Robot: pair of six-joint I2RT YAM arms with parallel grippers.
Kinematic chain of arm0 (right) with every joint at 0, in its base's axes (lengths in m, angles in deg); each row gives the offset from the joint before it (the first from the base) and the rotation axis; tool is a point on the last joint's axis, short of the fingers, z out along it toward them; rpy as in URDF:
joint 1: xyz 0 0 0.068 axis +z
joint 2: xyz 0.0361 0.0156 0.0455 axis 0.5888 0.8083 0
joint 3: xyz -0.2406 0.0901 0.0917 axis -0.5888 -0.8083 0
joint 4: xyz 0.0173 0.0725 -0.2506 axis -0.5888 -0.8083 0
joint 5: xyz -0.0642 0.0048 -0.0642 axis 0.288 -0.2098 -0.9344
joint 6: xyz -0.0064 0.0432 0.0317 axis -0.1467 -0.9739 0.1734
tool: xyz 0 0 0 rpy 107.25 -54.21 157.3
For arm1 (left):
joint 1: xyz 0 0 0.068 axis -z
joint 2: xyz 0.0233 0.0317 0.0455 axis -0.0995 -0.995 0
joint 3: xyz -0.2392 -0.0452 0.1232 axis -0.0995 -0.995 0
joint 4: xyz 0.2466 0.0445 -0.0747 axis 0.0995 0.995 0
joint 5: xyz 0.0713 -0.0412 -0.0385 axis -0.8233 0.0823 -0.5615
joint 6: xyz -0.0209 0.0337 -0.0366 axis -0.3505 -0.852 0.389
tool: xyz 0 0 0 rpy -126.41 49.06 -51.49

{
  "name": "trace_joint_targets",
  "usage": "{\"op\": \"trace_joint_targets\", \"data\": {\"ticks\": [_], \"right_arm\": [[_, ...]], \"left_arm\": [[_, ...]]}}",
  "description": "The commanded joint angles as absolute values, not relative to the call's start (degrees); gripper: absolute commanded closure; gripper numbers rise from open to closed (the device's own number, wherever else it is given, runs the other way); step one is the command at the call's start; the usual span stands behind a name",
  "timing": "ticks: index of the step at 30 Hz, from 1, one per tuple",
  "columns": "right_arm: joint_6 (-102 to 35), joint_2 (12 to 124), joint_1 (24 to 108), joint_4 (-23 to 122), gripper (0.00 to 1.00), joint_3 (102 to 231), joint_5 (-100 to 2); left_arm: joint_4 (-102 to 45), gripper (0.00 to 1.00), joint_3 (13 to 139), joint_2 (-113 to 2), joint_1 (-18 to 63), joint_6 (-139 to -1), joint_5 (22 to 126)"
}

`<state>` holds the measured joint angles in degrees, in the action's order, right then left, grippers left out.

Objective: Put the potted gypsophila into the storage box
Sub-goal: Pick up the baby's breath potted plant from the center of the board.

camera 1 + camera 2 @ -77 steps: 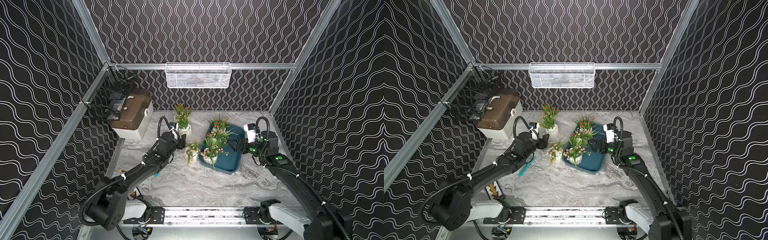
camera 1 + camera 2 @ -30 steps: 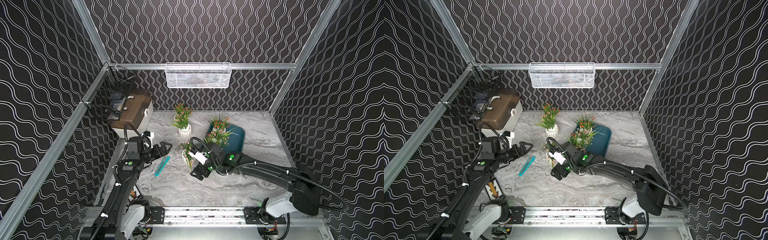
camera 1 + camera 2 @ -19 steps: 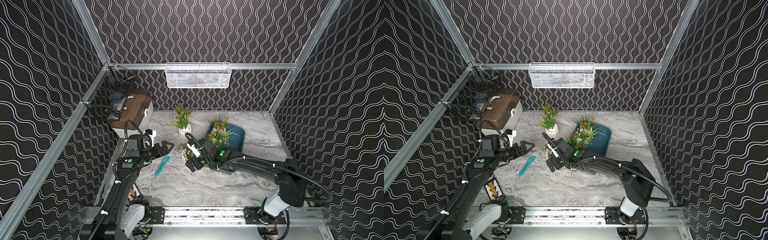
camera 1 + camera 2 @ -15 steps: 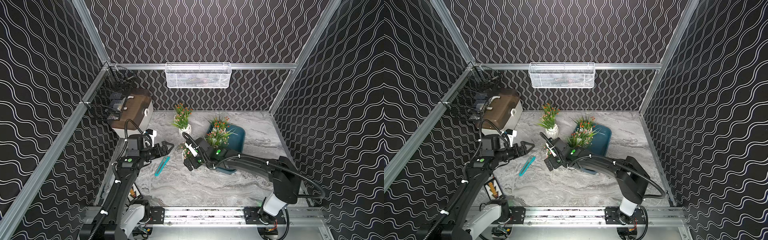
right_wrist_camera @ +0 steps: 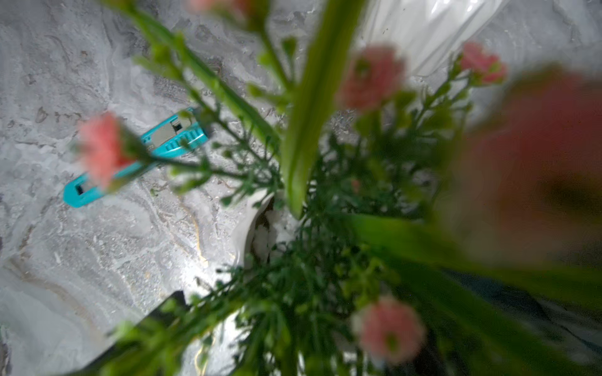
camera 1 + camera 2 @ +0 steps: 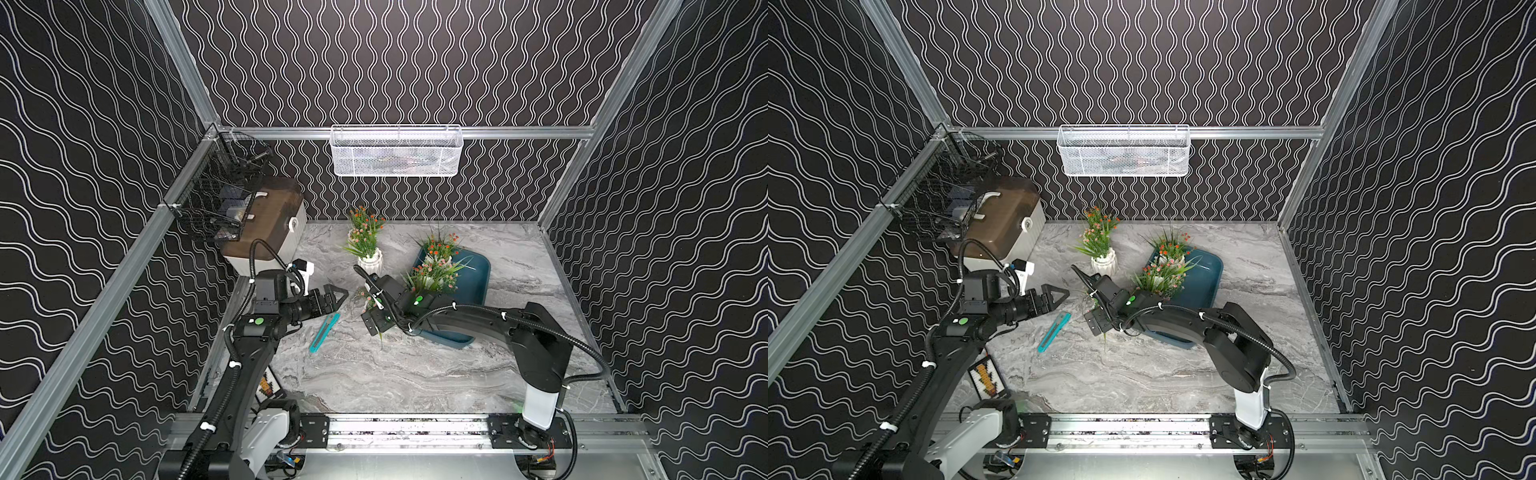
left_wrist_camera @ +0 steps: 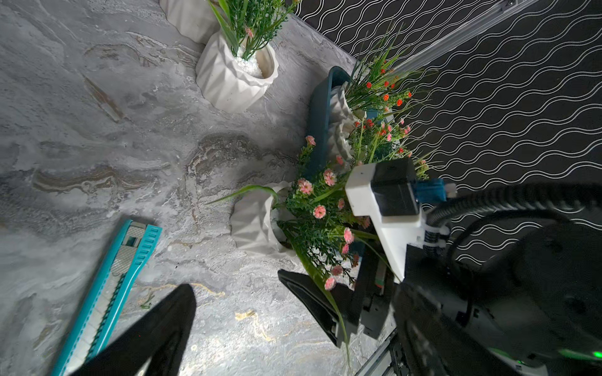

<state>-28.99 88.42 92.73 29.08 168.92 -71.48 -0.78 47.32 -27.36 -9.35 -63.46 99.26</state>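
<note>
The dark-teal storage box lies right of centre, with three potted gypsophila inside it. Two more pots stand on the table behind and to the left. A pink-flowered pot sits on the table against the box's left rim. My right gripper is open, with its fingers straddling that plant's foliage, which fills the right wrist view around the pot rim. My left gripper hovers open and empty to the left.
A teal utility knife lies on the table under my left gripper. A white box with a brown lid stands at the back left. A white mesh basket and a black wire basket hang on the walls.
My right arm has swung from the box across to the pink-flowered pot, and its open jaws now reach around the plant. My left arm drew back from the pots and has since held still.
</note>
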Motion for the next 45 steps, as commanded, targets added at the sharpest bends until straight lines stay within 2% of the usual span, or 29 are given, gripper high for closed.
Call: {"op": "trace_joint_targets", "data": {"ticks": [1, 5, 14, 26, 45], "right_arm": [[-29.1, 89.9, 92.8, 31.3, 0.02, 169.8, -72.8], [-28.7, 91.5, 92.8, 31.2, 0.07, 170.8, -74.1], [-29.2, 91.7, 92.7, 38.2, 0.08, 167.4, -74.2], [-29.4, 91.6, 92.4, 40.6, 0.20, 166.6, -74.6], [-25.6, 80.8, 92.4, 43.8, 0.24, 167.1, -73.6]], "left_arm": [[-0.9, 0.02, 47.2, -27.3, -9.4, -64.6, 100.1], [-1.1, 0.02, 47.0, -27.4, -9.4, -64.6, 100.4], [-1.8, 0.02, 46.6, -27.7, -9.3, -64.2, 101.4], [-2.3, 0.02, 46.4, -27.9, -9.3, -64.0, 101.9], [-2.3, 0.02, 46.6, -27.7, -9.4, -64.4, 101.5]]}}
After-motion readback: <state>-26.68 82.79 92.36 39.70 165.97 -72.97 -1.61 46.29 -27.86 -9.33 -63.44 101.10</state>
